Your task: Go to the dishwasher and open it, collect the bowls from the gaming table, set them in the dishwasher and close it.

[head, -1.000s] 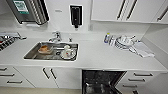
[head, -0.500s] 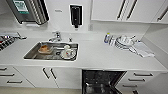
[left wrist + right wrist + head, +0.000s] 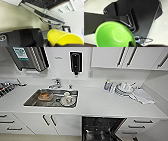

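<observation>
1. Nothing has shifted since the earlier head views: the white countertop [image 3: 100, 103], the steel sink [image 3: 32, 100] with dishes in it, and the open dishwasher [image 3: 101, 128] below the counter, near and right of centre, sit where they were.
2. We carry a small round yellow bowl [image 3: 62, 37] at the left gripper and a bright green round bowl [image 3: 115, 34] at the right gripper; each appears held at its rim, though we cannot make out the fingers.
3. In the left wrist view the dishwasher's lowered grey door [image 3: 42, 13] lies just ahead.
4. We judge the loading step is in hand. To do it well, we should lower one bowl at a time over the dark rack, clear of the door edge, and release only once it rests.
</observation>
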You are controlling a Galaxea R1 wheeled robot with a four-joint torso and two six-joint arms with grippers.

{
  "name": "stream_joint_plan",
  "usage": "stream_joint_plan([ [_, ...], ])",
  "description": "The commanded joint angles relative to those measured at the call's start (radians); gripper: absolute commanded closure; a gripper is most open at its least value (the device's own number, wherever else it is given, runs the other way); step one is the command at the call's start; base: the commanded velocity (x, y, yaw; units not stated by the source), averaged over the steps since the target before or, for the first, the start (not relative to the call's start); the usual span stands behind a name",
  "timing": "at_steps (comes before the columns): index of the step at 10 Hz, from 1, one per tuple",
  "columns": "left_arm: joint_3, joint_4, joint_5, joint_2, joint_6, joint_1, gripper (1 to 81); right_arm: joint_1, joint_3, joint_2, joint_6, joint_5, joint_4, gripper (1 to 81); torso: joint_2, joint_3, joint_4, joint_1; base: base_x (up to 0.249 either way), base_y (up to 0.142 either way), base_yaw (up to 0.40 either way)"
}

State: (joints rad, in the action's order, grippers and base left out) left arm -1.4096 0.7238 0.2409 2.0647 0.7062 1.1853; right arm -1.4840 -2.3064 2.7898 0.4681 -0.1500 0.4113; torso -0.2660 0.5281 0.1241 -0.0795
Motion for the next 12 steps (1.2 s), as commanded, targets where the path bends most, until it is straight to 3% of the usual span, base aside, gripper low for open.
stream_joint_plan([
  [1, 0.159, -0.027, -0.265, -0.070, 0.001, -0.250, 81.1, 0.017, 0.012, -0.016, 0.001, 0.052, 0.000, 81.1, 0.000, 0.000, 0.000, 0.000, 0.000, 0.000, 0.000],
  [3, 0.230, -0.063, -0.434, -0.041, 0.003, -0.399, 81.1, 0.014, 0.010, -0.017, 0.001, 0.050, 0.003, 81.1, 0.000, 0.000, 0.000, 0.000, 0.000, 0.000, 0.000],
  [4, 0.244, -0.081, -0.500, -0.011, 0.003, -0.463, 81.1, 0.014, 0.010, -0.017, 0.001, 0.050, 0.003, 81.1, 0.000, 0.021, 0.000, 0.000, 0.000, 0.000, 0.000],
  [5, 0.248, -0.105, -0.540, 0.020, 0.003, -0.520, 81.1, 0.015, 0.013, -0.017, 0.001, 0.050, 0.003, 81.1, 0.001, 0.065, 0.000, 0.000, 0.000, 0.000, 0.000],
  [6, 0.257, -0.125, -0.549, 0.043, 0.003, -0.571, 81.1, 0.015, 0.015, -0.017, 0.001, 0.050, 0.004, 81.1, 0.001, 0.042, 0.000, 0.000, 0.000, 0.000, 0.000],
  [9, 0.287, -0.150, -0.638, 0.127, 0.006, -0.683, 81.1, 0.018, 0.016, -0.016, 0.001, 0.049, 0.004, 81.1, 0.001, 0.121, 0.000, -0.001, 0.000, 0.000, 0.000],
  [10, 0.282, -0.149, -0.663, 0.163, 0.025, -0.712, 81.1, 0.018, 0.018, -0.016, 0.001, 0.049, 0.003, 81.1, 0.001, 0.130, 0.000, -0.001, 0.000, 0.000, 0.000],
  [11, 0.281, -0.149, -0.687, 0.199, 0.042, -0.746, 81.1, 0.020, 0.018, -0.014, 0.001, 0.049, 0.003, 81.1, 0.001, 0.099, 0.000, -0.001, 0.000, 0.000, 0.000],
  [12, 0.274, -0.147, -0.728, 0.251, 0.067, -0.787, 81.1, 0.021, 0.018, -0.016, 0.001, 0.049, 0.003, 81.1, 0.002, 0.116, 0.000, -0.002, 0.000, 0.000, 0.000],
])
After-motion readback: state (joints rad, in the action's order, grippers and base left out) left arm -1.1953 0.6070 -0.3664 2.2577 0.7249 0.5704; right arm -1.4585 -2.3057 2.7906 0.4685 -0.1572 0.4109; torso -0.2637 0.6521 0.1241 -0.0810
